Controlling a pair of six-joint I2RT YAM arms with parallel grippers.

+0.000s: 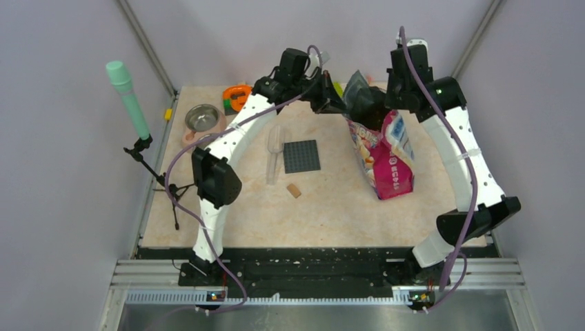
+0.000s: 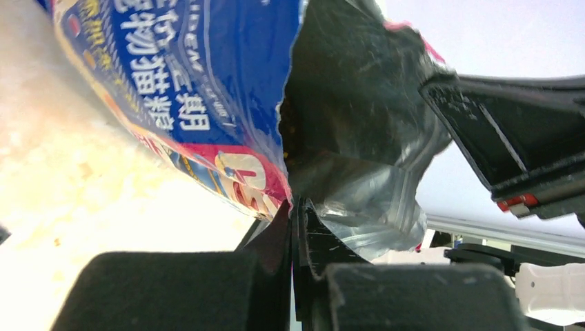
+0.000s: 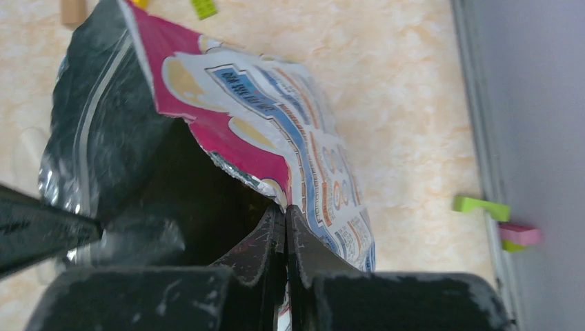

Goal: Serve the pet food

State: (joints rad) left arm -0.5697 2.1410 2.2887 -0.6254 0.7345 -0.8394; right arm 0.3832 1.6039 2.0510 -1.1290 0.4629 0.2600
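The pink-and-blue pet food bag [image 1: 388,157] stands at the right of the table with its top torn open. My left gripper [image 1: 336,103] is shut on the left edge of the bag's mouth; in the left wrist view the jaws pinch the rim where the printed side [image 2: 200,89] meets the silver lining [image 2: 359,138]. My right gripper [image 1: 390,103] is shut on the right edge of the mouth [image 3: 265,183]. The bag's dark inside [image 3: 179,186] shows between them. A few kibble specks [image 2: 284,124] show along the tear.
A metal bowl [image 1: 202,118] sits at the back left. A clear plastic scoop [image 1: 274,153], a dark grey studded plate [image 1: 301,156] and a small tan block [image 1: 294,190] lie mid-table. An orange tape roll [image 1: 236,96] is at the back. Coloured clips [image 3: 483,207] lie by the back wall.
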